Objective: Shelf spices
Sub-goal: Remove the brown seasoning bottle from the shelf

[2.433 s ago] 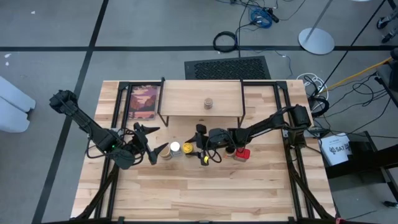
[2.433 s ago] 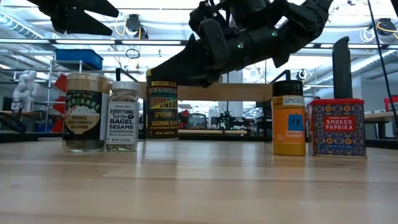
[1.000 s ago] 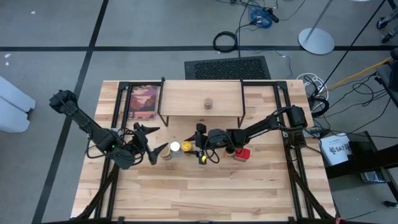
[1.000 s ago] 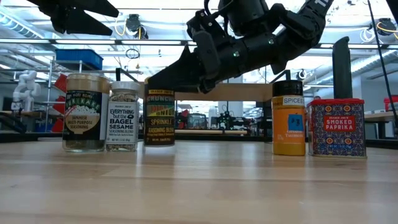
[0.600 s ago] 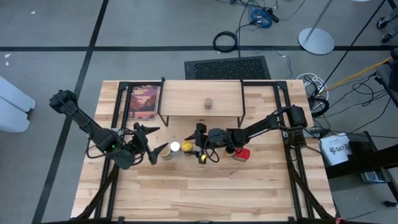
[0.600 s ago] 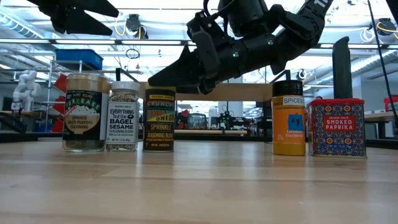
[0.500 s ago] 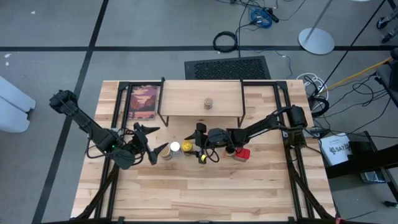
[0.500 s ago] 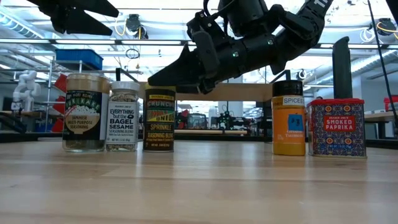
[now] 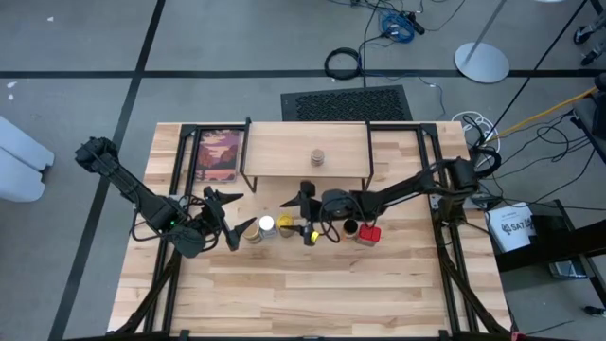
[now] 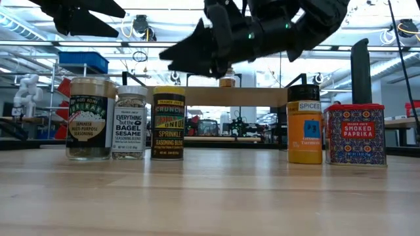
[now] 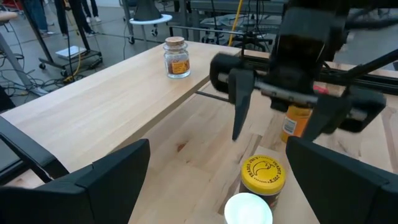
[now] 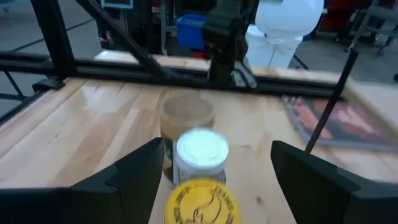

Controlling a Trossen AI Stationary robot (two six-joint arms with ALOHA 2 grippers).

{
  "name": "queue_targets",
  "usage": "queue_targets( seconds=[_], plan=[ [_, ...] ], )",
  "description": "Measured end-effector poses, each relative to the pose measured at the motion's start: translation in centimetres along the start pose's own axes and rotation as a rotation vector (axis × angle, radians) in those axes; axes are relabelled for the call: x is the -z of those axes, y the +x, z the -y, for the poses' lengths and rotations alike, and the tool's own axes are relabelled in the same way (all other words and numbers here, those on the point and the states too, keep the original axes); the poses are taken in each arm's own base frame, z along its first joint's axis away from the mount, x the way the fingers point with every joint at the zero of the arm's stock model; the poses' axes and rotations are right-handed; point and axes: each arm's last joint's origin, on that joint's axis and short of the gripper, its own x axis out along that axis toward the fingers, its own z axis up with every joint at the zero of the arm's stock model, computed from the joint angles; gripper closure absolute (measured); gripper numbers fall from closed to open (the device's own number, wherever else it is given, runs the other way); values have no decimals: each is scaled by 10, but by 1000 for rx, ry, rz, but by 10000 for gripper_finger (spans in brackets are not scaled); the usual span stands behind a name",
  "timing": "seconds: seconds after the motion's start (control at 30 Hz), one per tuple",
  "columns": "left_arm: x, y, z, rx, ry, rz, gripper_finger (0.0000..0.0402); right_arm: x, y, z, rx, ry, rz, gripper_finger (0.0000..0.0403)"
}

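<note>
The yellow-lidded jar [image 10: 168, 124], held just off the table a moment ago, now stands upright on the table [image 9: 312, 284] in the row of spices, and the right gripper [image 9: 305, 216] has risen off it, fingers spread and empty. Judging by this, the right gripper draws back empty next and the jar stays on the table; on the shelf [image 9: 284, 152] one small jar [image 9: 318, 156] already sits; the left gripper [image 9: 234, 213] waits open beside the row.

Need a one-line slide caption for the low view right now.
Right gripper open above the yellow-lidded onion sprinkle jar, in a row of five spices on the table; shelf behind.

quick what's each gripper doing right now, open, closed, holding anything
Left gripper: open, empty, beside the spice jars.
Right gripper: open, empty, above the yellow-lidded jar.
</note>
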Motion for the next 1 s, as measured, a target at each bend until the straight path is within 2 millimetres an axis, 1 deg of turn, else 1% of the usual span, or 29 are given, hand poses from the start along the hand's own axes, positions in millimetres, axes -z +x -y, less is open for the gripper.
queue_targets(
  seconds=[0.17, 0.3, 0.4, 0.57, 0.67, 0.8, 0.9, 1.0],
  plan=[
    [-1, 1, 0, -4, -17, 6, 15, -18, -14, 3, 29, -33, -13, 119],
    [-4, 5, -1, -15, -24, 14, 15, -37, -31, 5, 32, -47, -30, 119],
    [-9, 10, -1, -7, -19, 27, 15, -51, -47, 6, 31, -53, -43, 119],
    [-23, 21, -4, 29, -7, 55, 15, -73, -79, 9, 27, -68, -86, 119],
    [-40, 28, -8, 35, 5, 64, 15, -82, -100, 11, 31, -70, -117, 119],
    [-68, 38, -18, 47, 33, 92, 15, -94, -130, 15, 111, -62, -152, 119],
    [-88, 45, -28, 43, 64, 122, 15, -101, -152, 18, 173, -51, -176, 119],
    [-102, 54, -42, 20, 101, 144, 15, -105, -171, 21, 233, -30, -192, 119]
  ],
)
